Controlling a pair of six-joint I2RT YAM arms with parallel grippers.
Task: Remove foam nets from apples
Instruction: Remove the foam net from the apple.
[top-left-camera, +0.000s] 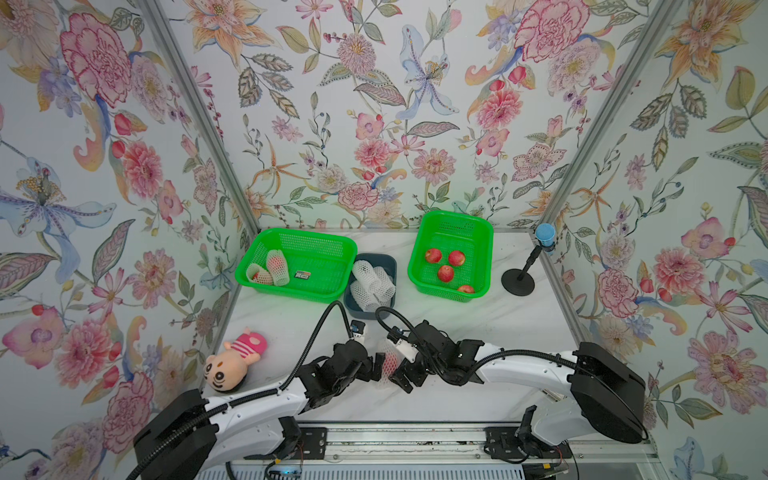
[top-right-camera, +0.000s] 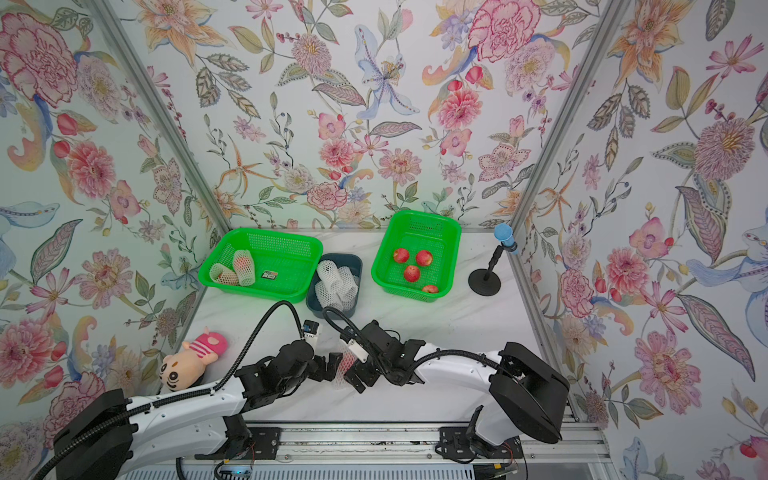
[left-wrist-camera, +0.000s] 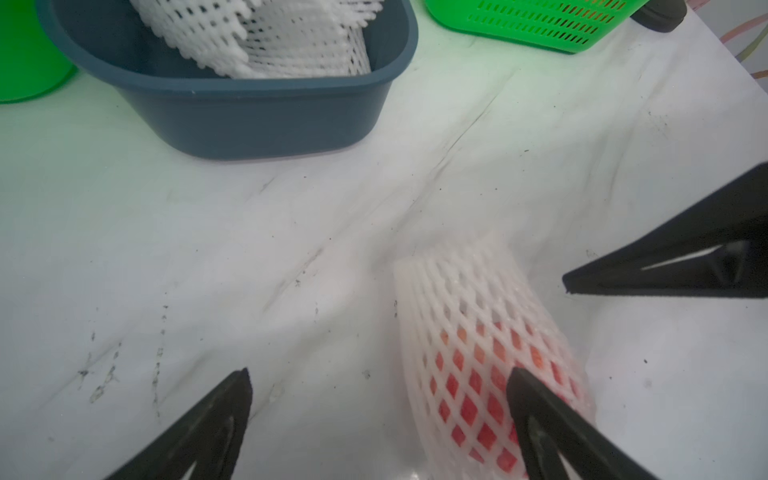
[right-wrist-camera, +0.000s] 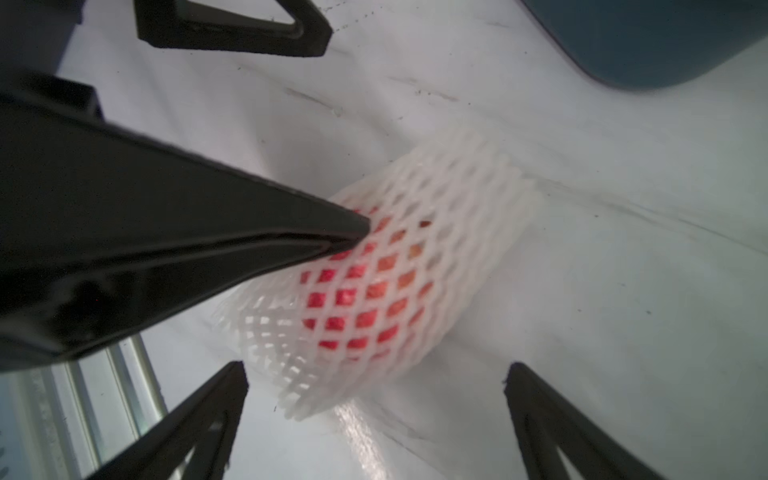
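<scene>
One apple in its foam net (top-left-camera: 388, 360) (top-right-camera: 346, 368) lies on the white table between my two grippers. Red skin shows through the mesh (left-wrist-camera: 478, 353) (right-wrist-camera: 395, 282). My left gripper (top-left-camera: 377, 365) (left-wrist-camera: 380, 382) is open, and one of its fingers (right-wrist-camera: 208, 232) has its tip against the net. My right gripper (top-left-camera: 401, 374) (right-wrist-camera: 374, 378) is open on the apple's other side, holding nothing. Two more netted apples (top-left-camera: 270, 268) lie in the left green basket (top-left-camera: 332, 266). Several bare apples (top-left-camera: 445, 273) sit in the right green basket (top-left-camera: 457, 216). Empty foam nets (top-left-camera: 372, 282) (left-wrist-camera: 270, 41) fill a grey-blue bin (top-left-camera: 390, 266).
A pink striped plush toy (top-left-camera: 232, 361) lies at the table's left front. A black stand with a blue top (top-left-camera: 519, 282) is at the back right. A small card (top-left-camera: 302, 274) lies in the left basket. Flowered walls enclose three sides.
</scene>
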